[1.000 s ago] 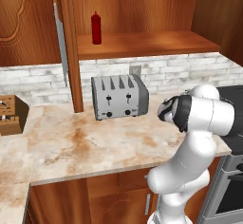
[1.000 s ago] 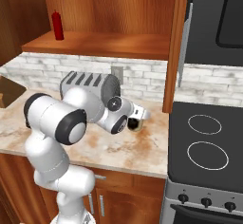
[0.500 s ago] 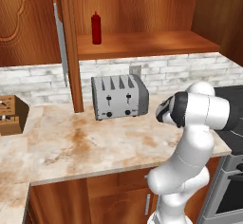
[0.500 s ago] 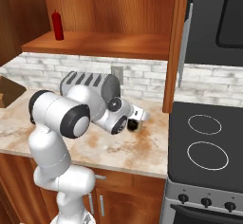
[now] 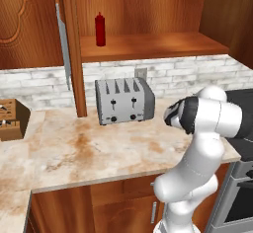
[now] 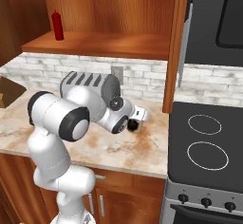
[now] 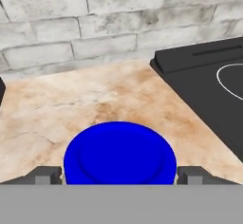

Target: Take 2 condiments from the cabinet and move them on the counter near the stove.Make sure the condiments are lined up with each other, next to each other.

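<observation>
The short jar shows its blue lid (image 7: 119,153) right between my finger tips (image 7: 47,174), which sit tight against its sides. My gripper (image 6: 135,124) is shut on it, low over the mottled counter (image 6: 128,149) just left of the black stove (image 6: 204,142). Whether the jar's base touches the worktop is hidden. The slim red squeeze bottle (image 5: 100,29) stands upright on the wooden cabinet shelf (image 5: 158,47), far above and left of my hand; it also shows as the red bottle (image 6: 58,26) at the shelf's left end.
A silver four-slot toaster (image 5: 123,100) stands against the brick wall behind my arm. An open cabinet door (image 6: 185,42) hangs edge-on above the stove's left side. A wooden knife block (image 5: 10,118) sits at the far left. Bare counter (image 7: 95,99) lies ahead of the jar.
My elbow has shifted slightly up and right. The hand has stayed low by the stove with the jar in it, and the red bottle has not moved.
</observation>
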